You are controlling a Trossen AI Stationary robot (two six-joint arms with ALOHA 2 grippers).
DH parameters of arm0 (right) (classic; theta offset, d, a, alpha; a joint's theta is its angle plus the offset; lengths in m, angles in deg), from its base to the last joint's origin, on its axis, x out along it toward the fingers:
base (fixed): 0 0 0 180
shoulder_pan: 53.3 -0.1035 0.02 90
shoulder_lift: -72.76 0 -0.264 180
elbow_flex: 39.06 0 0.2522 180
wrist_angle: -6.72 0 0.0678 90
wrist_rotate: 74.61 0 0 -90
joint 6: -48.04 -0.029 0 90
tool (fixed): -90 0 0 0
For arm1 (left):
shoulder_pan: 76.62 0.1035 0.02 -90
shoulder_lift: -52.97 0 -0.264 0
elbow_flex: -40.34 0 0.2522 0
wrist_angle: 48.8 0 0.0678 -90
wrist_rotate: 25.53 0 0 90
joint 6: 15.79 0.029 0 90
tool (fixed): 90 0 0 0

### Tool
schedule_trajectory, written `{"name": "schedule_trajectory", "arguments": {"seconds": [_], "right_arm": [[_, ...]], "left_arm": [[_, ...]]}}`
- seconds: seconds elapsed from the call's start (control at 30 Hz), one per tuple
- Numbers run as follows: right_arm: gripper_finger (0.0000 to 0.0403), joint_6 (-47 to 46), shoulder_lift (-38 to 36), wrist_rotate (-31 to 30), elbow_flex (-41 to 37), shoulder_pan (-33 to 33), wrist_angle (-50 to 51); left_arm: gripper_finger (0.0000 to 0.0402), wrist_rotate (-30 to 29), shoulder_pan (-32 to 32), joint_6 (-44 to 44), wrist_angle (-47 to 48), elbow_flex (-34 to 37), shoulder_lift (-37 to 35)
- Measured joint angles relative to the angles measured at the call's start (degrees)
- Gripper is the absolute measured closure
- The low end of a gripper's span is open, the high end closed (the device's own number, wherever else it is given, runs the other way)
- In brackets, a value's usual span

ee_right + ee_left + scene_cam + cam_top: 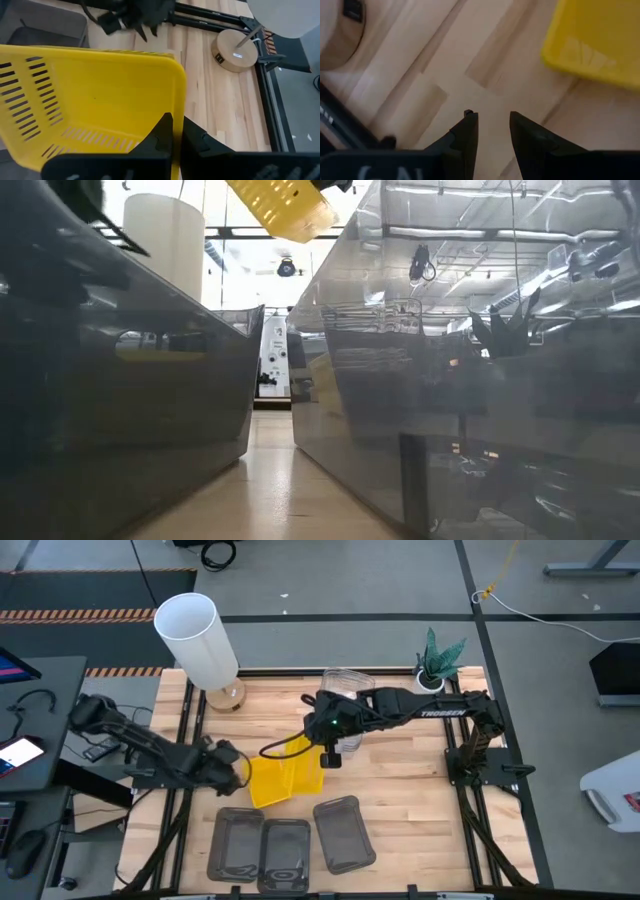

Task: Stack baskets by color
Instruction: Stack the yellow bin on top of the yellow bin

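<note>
At mid-tabletop, the right claw is clenched on the rim of a yellow basket, carried tilted in the air above more yellow lying flat below. Whether that lower yellow is one basket or two nested, the overhead view does not settle. Left claw is moving just beside the yellow patch, fingers parted, grasping nothing. Three grey baskets lie side by side along the front edge, unstacked. Clear baskets sit at the back near the plant; possibly already nested, hard to tell. Judgement: yellow stack under way; grey untouched, clear uncertain. Most of the job remains.
</note>
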Motion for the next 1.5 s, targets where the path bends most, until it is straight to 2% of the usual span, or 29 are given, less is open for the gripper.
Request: {"name": "schedule_trajectory", "arguments": {"seconds": [0.27,0.47,0.53,0.63,0.9,1.0,1.2,1.5], "right_arm": [[0.039,0.0,0.0,0.0,0.0,-0.1,1.4],[0.039,-0.4,0.0,0.0,0.0,-0.1,3.2],[0.039,-0.5,0.0,0.0,0.0,-0.1,3.1],[0.039,-1.4,0.0,0.0,0.0,-0.1,2.4],[0.039,-6.7,0.1,-0.1,-2.9,-0.2,-3.3],[0.039,-9.2,0.0,-2.9,-2.9,-1.2,-4.7],[0.039,-10.0,1.4,-4.3,-2.5,-2.6,-8.0],[0.0391,-10.9,1.9,0.2,-0.8,-1.1,-12.2]], "left_arm": [[0.0283,1.9,9.2,16.9,-16.3,0.0,6.5],[0.0283,2.0,12.3,24.9,-26.5,0.0,9.0],[0.0283,2.3,12.4,26.4,-28.1,0.0,8.9],[0.0283,2.7,12.0,26.6,-25.6,-0.5,7.8],[0.0287,0.3,4.8,27.6,-23.6,-0.5,-5.0],[0.0296,-2.8,2.3,27.3,-24.5,0.9,-10.7],[0.0326,-6.1,-0.8,27.2,-34.3,9.2,-19.2],[0.0371,-10.0,-4.2,32.4,-43.2,17.2,-32.0]]}}
